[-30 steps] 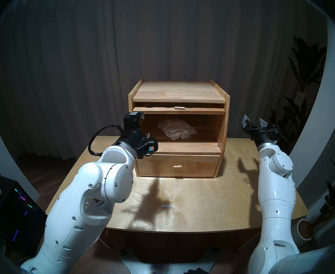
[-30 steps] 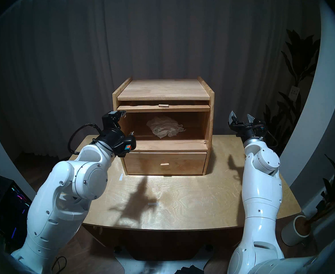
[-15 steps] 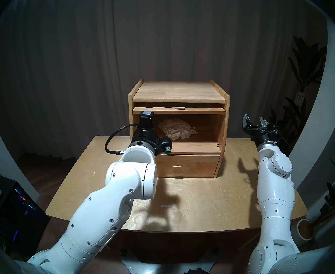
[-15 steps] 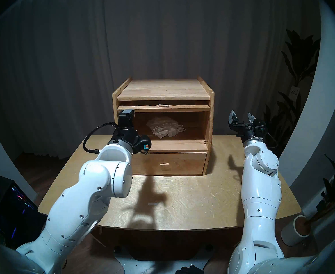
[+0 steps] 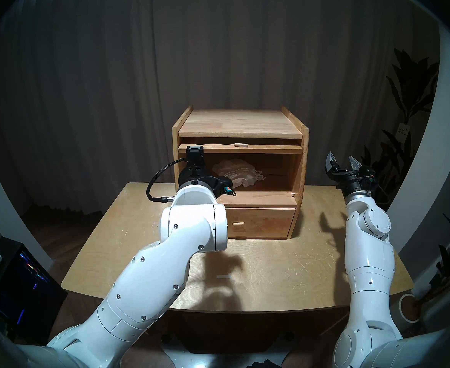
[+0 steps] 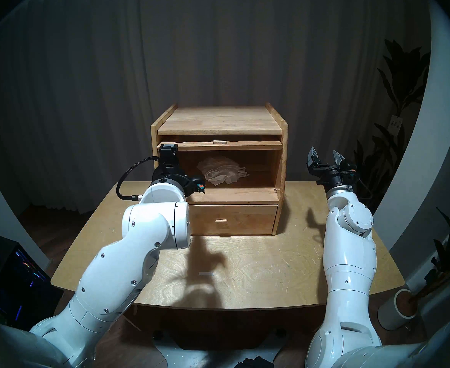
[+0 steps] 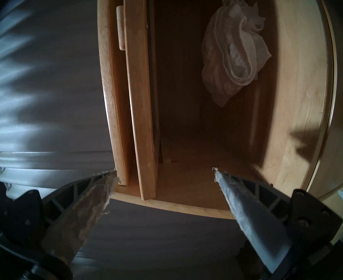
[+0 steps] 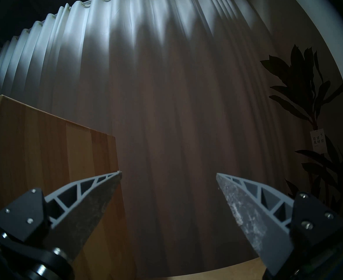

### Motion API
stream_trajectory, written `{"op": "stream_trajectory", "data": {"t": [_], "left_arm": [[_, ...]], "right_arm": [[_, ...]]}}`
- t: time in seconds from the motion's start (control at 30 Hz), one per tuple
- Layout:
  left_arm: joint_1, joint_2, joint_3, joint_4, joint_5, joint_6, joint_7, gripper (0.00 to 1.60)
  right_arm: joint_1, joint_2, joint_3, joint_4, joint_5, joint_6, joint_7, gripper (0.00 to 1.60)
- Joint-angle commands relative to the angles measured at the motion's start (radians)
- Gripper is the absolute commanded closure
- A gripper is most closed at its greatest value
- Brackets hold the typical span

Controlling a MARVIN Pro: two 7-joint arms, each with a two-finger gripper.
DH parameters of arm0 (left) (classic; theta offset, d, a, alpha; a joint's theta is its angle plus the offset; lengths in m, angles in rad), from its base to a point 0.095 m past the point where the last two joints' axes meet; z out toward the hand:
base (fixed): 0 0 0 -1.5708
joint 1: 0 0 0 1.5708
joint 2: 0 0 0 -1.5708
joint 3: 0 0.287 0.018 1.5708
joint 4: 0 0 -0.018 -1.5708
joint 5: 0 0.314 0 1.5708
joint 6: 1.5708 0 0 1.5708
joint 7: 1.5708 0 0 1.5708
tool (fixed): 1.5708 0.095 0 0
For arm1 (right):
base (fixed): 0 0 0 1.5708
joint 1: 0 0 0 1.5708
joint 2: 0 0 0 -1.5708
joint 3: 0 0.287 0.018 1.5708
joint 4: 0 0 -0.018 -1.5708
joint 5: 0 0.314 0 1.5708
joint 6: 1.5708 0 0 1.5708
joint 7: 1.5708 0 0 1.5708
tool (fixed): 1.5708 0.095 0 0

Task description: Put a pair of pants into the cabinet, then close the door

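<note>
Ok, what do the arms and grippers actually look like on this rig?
Both arms are glossy white rounded shells with small screws, ending in black wrist housings. The left gripper and right gripper each have two grey triangular ribbed fingers with scuffed pads on black mounts. A braided black cable loops off the left wrist, beside an orange-and-teal tag.

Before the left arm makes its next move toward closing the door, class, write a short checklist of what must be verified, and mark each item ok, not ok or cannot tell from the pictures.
1. Pants lie wholly inside the cabinet compartment: ok.
2. Nothing hangs over the compartment's front edge: ok.
3. Left gripper is open and empty: ok.
4. Left gripper is at the door, near its left end: ok, but touching cannot tell.
5. Door is shut: not ok; it is raised flat under the top, knob facing up.
6. Right gripper is open, empty and clear of the cabinet: ok.
</note>
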Motion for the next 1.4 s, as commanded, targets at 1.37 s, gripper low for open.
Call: {"op": "stream_trajectory", "data": {"t": [1.37], "left_arm": [[-0.025,0.15,0.002,0.064,-0.171,-0.131,0.476,0.0]], "right_arm": [[0.022,-0.001,-0.001,-0.004,0.002,-0.038,0.008,0.0]]}}
